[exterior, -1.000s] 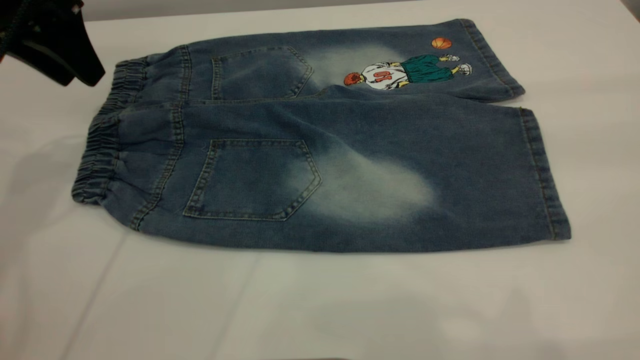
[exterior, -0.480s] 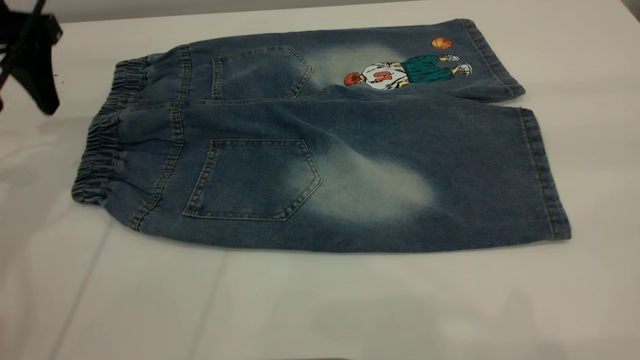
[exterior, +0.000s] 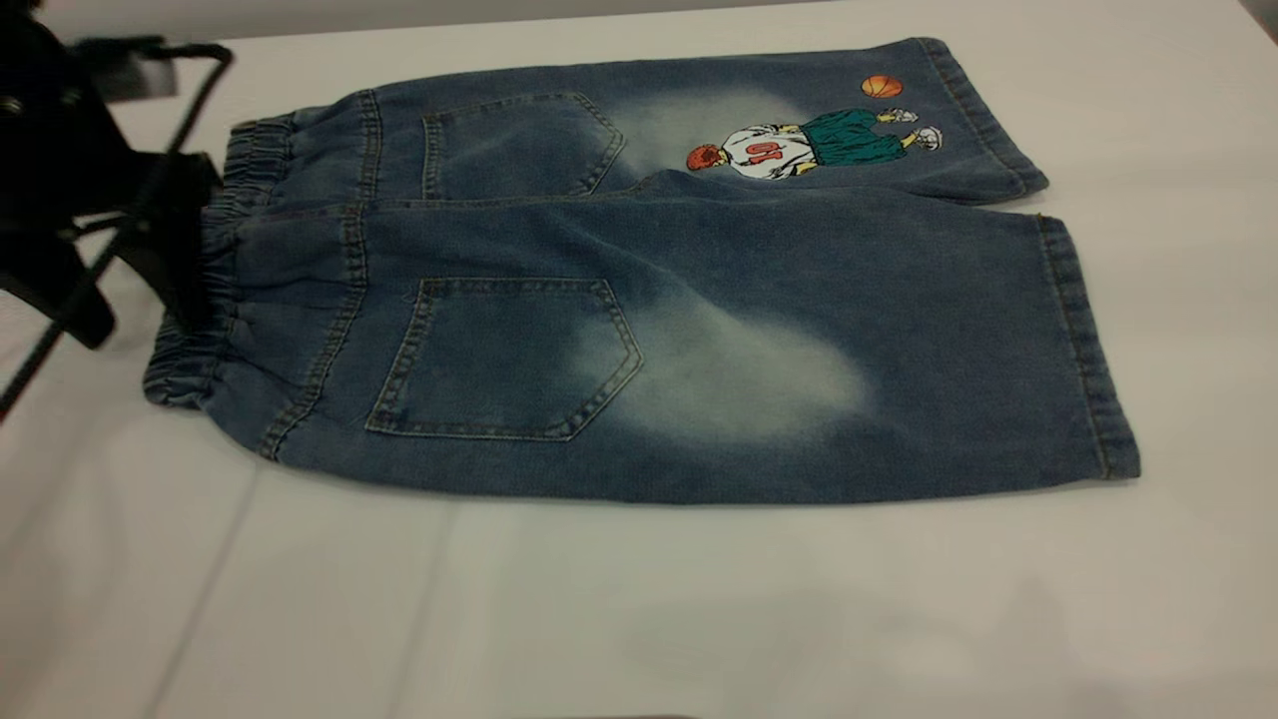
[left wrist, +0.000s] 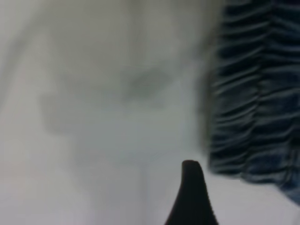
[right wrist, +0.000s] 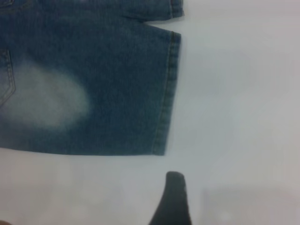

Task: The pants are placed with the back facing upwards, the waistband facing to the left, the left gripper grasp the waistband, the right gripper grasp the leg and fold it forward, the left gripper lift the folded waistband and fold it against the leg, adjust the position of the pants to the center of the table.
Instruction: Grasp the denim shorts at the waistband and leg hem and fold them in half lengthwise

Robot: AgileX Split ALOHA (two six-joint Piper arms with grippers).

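Bare table (exterior: pixel 699 619) rings the pants (exterior: pixel 699 330) on every side

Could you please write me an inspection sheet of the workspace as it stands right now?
Surface: white table, bare around the garment, faint crease lines near the front left.
Job's things: the pants lie flat, back pockets up, unfolded; the waistband points left; the plain leg is nearest the camera, the printed leg behind it.
Clutter: nothing seen.
Grippers: the left gripper is at the waistband's edge, one fingertip beside the ruffles; a grasp cannot be confirmed. Of the right gripper, only one fingertip shows, over bare table off the leg's hem corner.
Cables: a black cable trails from the left gripper.
Surroundings: nothing seen beyond the table's far edge.
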